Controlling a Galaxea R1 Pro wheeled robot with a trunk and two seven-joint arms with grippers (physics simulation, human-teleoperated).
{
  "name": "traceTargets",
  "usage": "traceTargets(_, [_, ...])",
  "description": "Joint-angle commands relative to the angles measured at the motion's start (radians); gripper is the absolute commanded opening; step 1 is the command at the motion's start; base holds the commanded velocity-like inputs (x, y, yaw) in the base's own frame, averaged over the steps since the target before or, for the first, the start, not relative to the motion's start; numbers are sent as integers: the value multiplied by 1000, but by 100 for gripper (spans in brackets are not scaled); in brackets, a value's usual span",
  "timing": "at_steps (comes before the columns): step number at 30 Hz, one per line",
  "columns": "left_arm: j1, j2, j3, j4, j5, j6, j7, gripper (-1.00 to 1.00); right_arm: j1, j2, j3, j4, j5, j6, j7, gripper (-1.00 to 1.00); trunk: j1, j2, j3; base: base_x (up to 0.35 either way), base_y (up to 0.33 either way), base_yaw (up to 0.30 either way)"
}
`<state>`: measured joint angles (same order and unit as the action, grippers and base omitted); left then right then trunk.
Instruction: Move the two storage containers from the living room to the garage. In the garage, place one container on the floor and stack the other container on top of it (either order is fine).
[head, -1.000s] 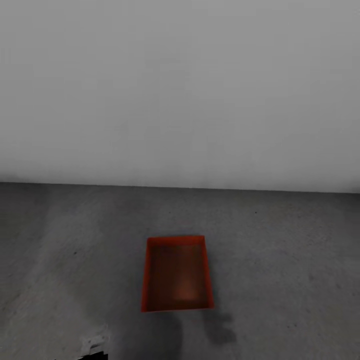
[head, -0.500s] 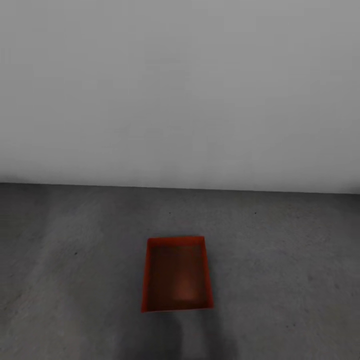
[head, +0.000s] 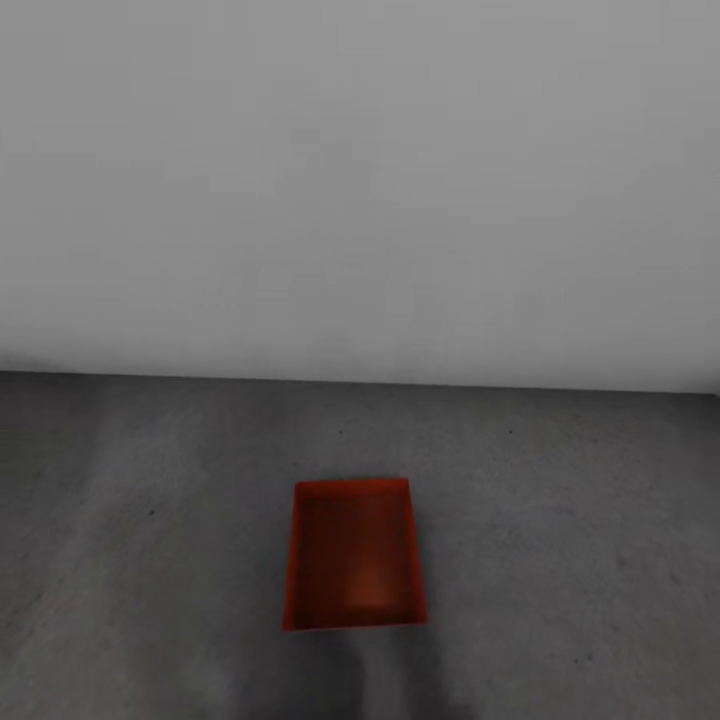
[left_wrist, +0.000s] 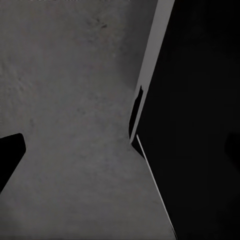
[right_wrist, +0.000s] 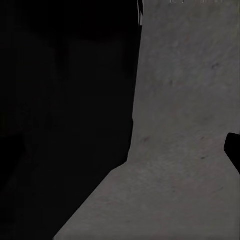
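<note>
One orange-red storage container (head: 352, 555) rests open side up on the dark grey floor (head: 570, 520) of the garage, a little ahead of me and near the middle of the head view. It looks empty inside. In the left wrist view, one dark finger (left_wrist: 10, 157) of my left gripper sits at the picture's edge over bare floor. A dark fingertip (right_wrist: 233, 150) of my right gripper likewise sits at the edge of the right wrist view. Nothing is held between either pair of fingers.
A plain white wall (head: 360, 180) stands behind the container, meeting the floor about a container's length beyond it. My own dark body (left_wrist: 200, 120) fills one side of each wrist view. A faint shadow lies on the floor just in front of the container.
A pale part of my left arm that showed at the head view's lower left a second ago has dropped out of sight. The whole picture has shifted slightly; the container has not moved.
</note>
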<state>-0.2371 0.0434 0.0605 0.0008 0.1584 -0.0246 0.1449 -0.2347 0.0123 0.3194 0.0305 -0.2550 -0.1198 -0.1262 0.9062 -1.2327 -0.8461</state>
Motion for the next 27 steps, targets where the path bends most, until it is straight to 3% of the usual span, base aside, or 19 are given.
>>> traceTargets(1, [1, 0, 5, 0, 5, -3, 1, 100, -1, 1, 9, 3, -9, -8, -1, 100, 0, 0, 1, 0, 0, 0])
traceTargets(9, [2, 4, 4, -5, -6, -38, 2, 100, -1, 0, 8, 3, -9, -13, 0, 100, 0, 0, 14, 0, 0, 0])
traceTargets(27, [2, 6, 3, -15, -10, -44, 2, 100, -1, 1, 9, 3, -8, -12, 0, 100, 0, 0, 44, 0, 0, 0])
